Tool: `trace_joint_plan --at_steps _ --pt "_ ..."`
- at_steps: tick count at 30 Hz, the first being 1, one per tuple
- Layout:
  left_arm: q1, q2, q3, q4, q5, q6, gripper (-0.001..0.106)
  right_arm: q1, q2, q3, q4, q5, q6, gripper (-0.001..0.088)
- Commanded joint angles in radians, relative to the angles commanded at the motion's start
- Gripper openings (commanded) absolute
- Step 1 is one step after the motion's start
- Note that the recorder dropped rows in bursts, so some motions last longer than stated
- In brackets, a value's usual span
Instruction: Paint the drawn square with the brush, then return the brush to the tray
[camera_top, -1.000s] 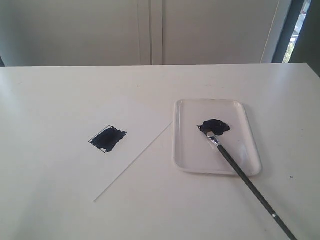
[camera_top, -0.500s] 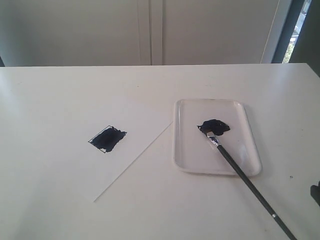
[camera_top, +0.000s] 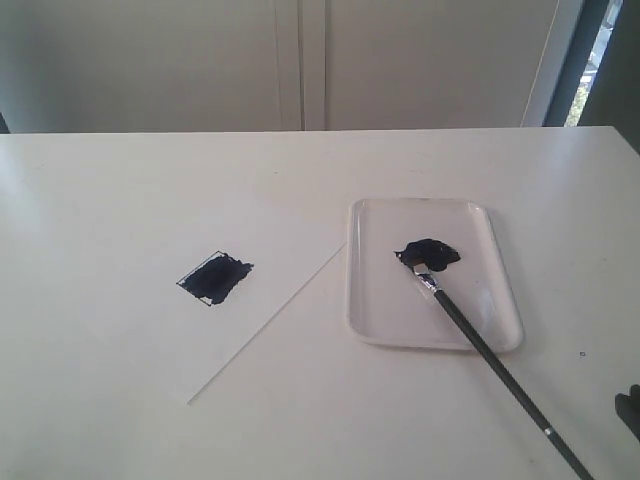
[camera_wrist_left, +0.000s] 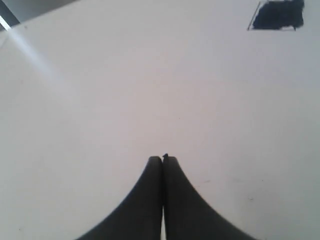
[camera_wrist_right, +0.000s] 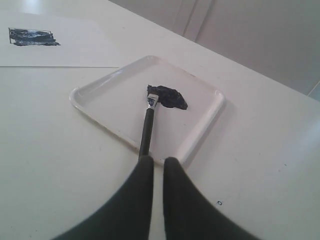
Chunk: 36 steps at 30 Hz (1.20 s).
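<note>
The drawn square (camera_top: 215, 278) on the white paper is smeared with dark paint; it also shows in the left wrist view (camera_wrist_left: 277, 15) and the right wrist view (camera_wrist_right: 32, 36). The brush (camera_top: 480, 345) lies in the tray (camera_top: 390, 300), its bristles on a dark paint blob (camera_top: 432, 251) and its handle sticking out over the near rim. My right gripper (camera_top: 630, 410) is at the right edge, apart from the brush. In its wrist view the right gripper (camera_wrist_right: 156, 161) stands slightly open with nothing between the fingers, the brush (camera_wrist_right: 147, 132) and tray (camera_wrist_right: 115, 100) ahead. My left gripper (camera_wrist_left: 162, 159) is shut and holds nothing.
The paper sheet (camera_top: 250, 230) lies left of the tray, one edge running diagonally towards the table's front. Pale cabinet doors (camera_top: 300, 60) stand behind the white table (camera_top: 100, 420).
The right gripper has come into the exterior view at the right edge and shifted a little lower. The brush, tray and square have not moved.
</note>
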Motion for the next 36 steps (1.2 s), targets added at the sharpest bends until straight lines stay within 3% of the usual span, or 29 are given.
trace_joint_plan --at_steps 4,7,36 --pt "0.0 0.0 0.0 -0.059 0.002 0.0 0.0 0.0 0.0 0.0 0.0 0.0 0.0 0.0081" --pt "0.0 0.0 0.0 -0.172 0.006 0.0 0.0 0.0 0.0 0.0 0.0 0.0 0.0 0.0081" --pt "0.0 0.0 0.0 -0.172 0.004 0.0 0.0 0.0 0.0 0.0 0.005 0.0 0.0 0.0081"
